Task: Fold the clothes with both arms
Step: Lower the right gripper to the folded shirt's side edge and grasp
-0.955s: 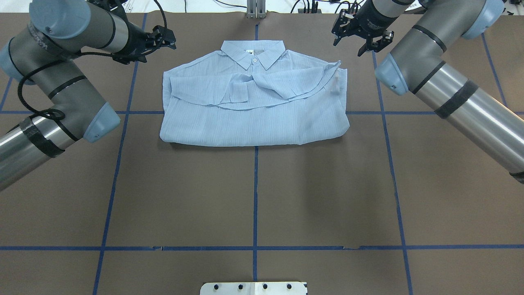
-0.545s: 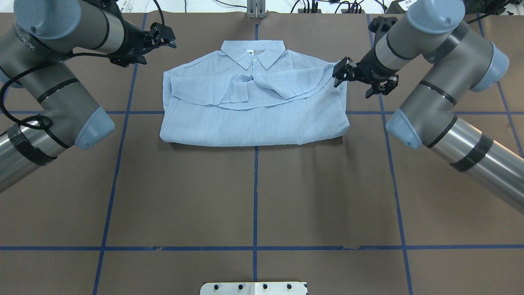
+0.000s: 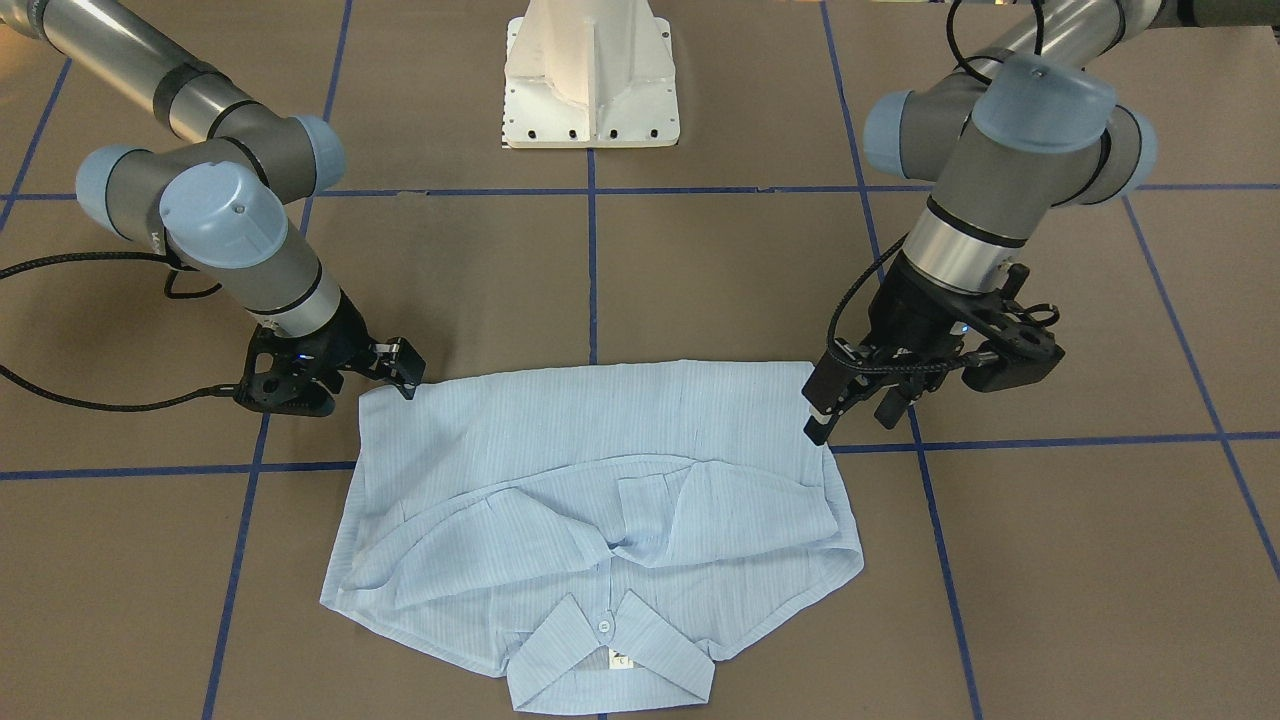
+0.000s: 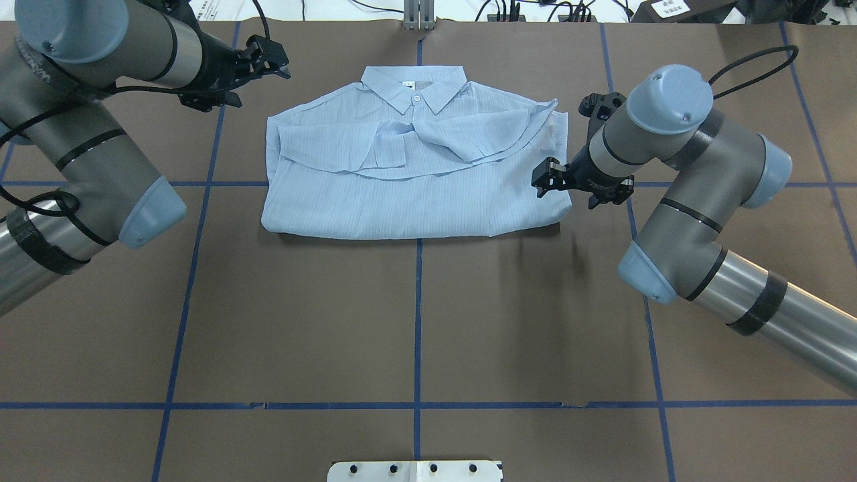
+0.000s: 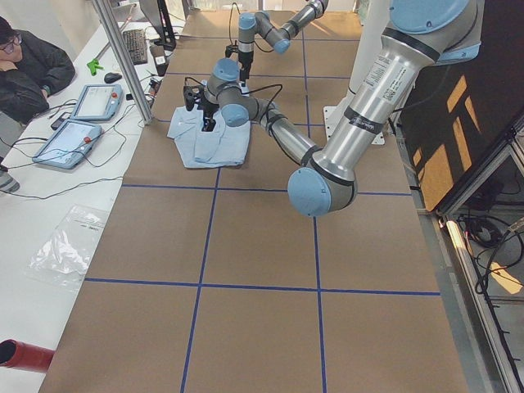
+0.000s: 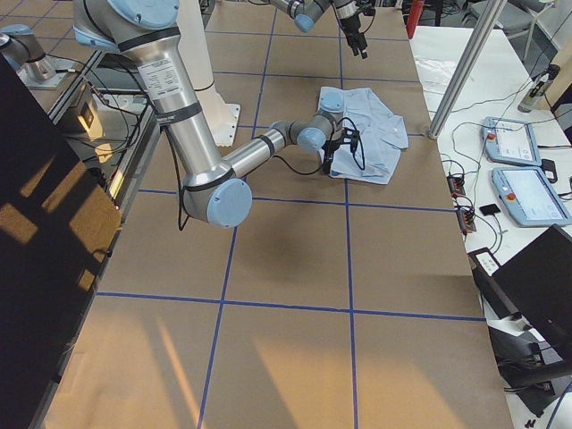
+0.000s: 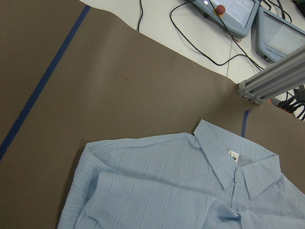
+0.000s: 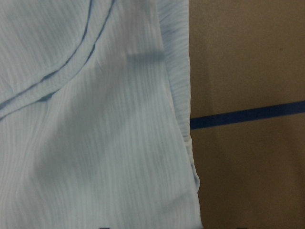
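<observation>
1. A table (image 4: 415, 321) covered in brown paper is crossed by blue tape lines.
2. A light blue striped shirt (image 4: 415, 201) is laid on its far middle, collar away from the robot, sleeves folded across the front; it is judged thin, limp and light, best pinched at its side edges through all layers.
3. The right gripper (image 4: 566, 189) is spread empty at the shirt's right edge; the left gripper (image 3: 850, 420) is spread empty, off the shirt's left side.

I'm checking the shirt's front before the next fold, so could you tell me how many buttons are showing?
1. The white button sits at the collar opening, beside the neck label; the sleeves folded across the shirt may hide others.
</observation>
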Robot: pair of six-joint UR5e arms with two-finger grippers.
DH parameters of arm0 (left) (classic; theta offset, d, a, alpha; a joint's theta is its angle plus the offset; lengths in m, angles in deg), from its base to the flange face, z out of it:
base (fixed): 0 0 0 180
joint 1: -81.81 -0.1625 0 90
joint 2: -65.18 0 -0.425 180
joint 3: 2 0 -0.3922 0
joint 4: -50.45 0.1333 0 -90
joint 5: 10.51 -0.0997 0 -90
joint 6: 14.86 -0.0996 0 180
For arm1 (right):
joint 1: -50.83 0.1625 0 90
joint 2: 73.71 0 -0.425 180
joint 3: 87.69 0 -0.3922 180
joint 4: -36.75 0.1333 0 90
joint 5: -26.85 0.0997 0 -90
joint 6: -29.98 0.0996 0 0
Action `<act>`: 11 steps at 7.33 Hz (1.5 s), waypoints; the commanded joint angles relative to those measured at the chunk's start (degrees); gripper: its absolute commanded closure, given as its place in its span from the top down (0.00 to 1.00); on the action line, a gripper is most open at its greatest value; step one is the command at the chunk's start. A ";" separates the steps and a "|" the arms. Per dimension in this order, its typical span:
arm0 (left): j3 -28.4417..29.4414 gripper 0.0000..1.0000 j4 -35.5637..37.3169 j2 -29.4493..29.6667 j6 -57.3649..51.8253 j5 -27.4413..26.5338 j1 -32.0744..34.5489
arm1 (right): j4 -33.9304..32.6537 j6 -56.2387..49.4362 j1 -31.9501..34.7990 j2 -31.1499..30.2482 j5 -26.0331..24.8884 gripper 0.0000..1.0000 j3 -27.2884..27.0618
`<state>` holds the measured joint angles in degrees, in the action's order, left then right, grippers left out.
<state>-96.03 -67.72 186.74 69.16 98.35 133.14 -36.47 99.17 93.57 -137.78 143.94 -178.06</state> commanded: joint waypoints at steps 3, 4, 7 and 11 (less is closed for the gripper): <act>-0.28 0.99 0.04 -0.09 0.19 -0.05 0.00 | 0.09 -1.26 0.15 0.26 -0.11 0.65 1.34; -0.28 0.99 0.04 -0.09 0.10 -0.05 0.00 | 0.09 -1.35 0.67 0.53 -0.02 0.65 1.34; -0.45 0.99 -0.04 -0.88 0.10 -0.14 0.00 | 0.01 -2.40 0.68 0.44 -0.11 0.59 1.87; -0.80 0.96 -0.04 -1.06 0.10 -0.14 0.00 | 0.01 -2.40 0.68 0.70 -0.02 0.00 1.96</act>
<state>-96.68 -67.76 185.75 69.29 98.20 133.13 -36.46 96.77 94.25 -137.20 143.92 -176.12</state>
